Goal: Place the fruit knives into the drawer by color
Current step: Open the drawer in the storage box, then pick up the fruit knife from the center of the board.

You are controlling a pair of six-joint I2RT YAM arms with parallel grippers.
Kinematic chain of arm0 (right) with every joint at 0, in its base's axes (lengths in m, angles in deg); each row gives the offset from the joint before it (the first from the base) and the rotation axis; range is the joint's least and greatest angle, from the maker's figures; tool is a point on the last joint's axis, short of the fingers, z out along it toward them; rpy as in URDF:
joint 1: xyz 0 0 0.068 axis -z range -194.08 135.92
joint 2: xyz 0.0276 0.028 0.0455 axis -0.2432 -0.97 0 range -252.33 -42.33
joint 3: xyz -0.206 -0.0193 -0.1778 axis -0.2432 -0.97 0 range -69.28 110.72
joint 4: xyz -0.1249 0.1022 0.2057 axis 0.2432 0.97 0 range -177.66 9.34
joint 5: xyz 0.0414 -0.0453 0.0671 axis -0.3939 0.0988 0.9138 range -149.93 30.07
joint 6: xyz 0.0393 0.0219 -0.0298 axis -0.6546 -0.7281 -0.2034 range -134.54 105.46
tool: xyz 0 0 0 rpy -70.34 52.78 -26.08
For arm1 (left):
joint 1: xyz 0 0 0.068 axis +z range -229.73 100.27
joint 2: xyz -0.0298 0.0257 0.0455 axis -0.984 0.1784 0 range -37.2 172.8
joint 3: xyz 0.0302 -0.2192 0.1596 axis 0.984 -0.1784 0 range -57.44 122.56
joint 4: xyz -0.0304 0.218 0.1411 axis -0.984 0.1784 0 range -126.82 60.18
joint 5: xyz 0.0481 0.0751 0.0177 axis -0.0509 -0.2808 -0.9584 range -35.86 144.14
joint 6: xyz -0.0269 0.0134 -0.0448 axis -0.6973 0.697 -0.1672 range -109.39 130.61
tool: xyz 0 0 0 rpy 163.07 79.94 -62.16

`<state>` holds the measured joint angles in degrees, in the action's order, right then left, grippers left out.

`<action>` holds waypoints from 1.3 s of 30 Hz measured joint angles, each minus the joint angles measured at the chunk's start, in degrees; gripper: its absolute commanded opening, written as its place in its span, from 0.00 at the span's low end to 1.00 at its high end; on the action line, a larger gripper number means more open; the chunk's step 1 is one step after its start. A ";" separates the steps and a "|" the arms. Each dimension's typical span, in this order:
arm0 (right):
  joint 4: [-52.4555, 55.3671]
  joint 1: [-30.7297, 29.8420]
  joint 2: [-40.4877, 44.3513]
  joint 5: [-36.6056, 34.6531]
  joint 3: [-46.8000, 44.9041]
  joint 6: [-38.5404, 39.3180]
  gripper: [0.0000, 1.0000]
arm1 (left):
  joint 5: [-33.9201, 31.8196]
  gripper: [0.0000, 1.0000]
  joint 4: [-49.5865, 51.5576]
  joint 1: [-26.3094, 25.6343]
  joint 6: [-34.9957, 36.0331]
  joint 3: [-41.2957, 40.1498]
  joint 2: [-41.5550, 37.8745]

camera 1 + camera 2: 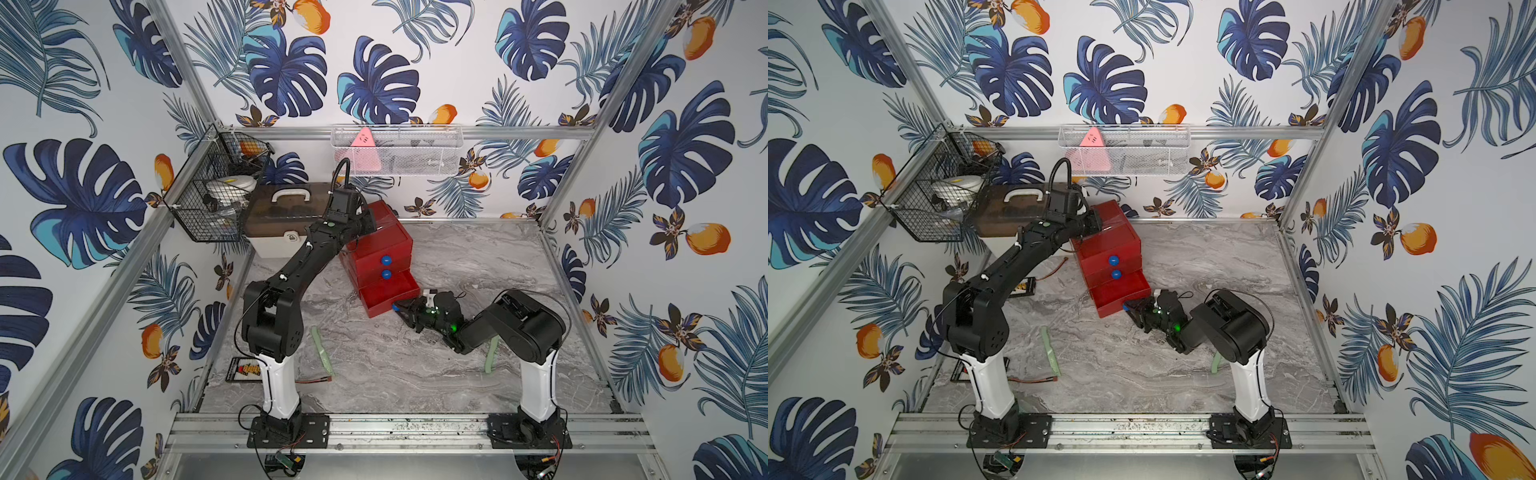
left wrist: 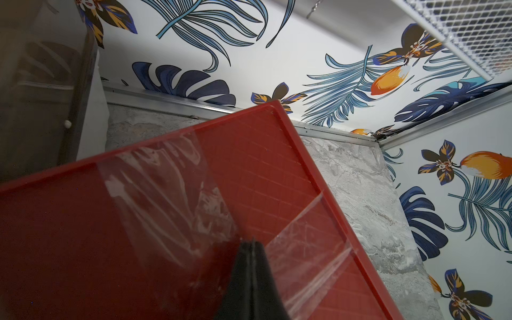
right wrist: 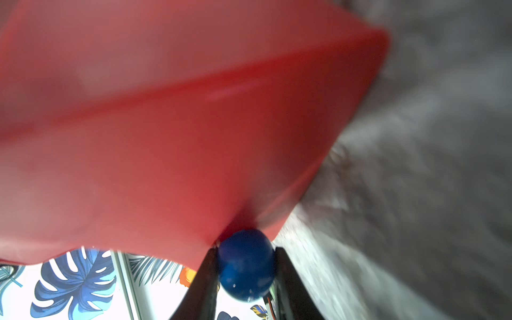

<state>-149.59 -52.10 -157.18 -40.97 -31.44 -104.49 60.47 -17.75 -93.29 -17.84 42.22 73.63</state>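
1. Standing angled at the back of the surface (image 1: pixel 415 374), just beside the beige case (image 1: pixel 274 239): the red drawer chest (image 1: pixel 376 243), with clear tape (image 2: pixel 166 194) stretching across its top.
2. Resting the left jaws against that taped top of the chest, pressed fully together with no gap showing in the left wrist view.
3. Clamping the right jaws narrowly on the bottom knob (image 3: pixel 246 264), round and blue, with one finger lying against each side of it.
4. Jutting out at the foot of the chest: the bottom drawer (image 1: pixel 388 297), pulled partway open; contents not being readable from here.
5. Sitting shut above it: the two upper drawers, showing their blue knobs (image 1: pixel 386 260) on the chest front.
6. Lying flat in front of the chest and well apart from it, off to its left: the first green knife (image 1: pixel 320 347), near the left arm (image 1: pixel 291 270).
7. Lying in front of the chest and off to its right, also well apart: the second green knife (image 1: pixel 491 353), partly hiding under the right arm (image 1: pixel 519 320).
8. Trailing just beyond the first green knife's end, farther again from the chest: a thin red cable (image 1: pixel 316 379).
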 measured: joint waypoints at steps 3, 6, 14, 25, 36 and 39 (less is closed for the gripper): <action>0.02 -0.48 1.16 -0.22 -1.62 -0.02 0.29 | -0.02 0.00 0.00 0.00 -0.02 -0.24 -0.24; 0.11 -0.55 1.84 -0.24 -2.60 -0.35 0.55 | -0.02 0.00 0.00 0.00 -0.11 -0.20 -0.44; 6.56 -0.20 10.99 -0.94 -7.63 -1.29 0.71 | -0.42 0.18 2.82 0.15 -0.13 0.76 -1.03; 59.36 6.32 35.74 1.27 12.61 21.92 1.00 | -0.94 0.95 18.45 -2.49 -0.61 12.39 -1.95; 104.89 24.28 34.12 -6.88 24.24 51.98 1.00 | -3.54 0.99 22.12 -18.47 2.51 9.01 -10.38; 109.77 27.02 32.39 -9.16 23.45 57.13 1.00 | -3.74 0.99 20.63 -24.33 1.92 -0.85 -14.34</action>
<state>-39.82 -25.08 -124.79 -50.13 -7.99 -47.36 56.73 2.88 -117.61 -15.92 41.37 59.29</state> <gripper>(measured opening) 0.998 0.989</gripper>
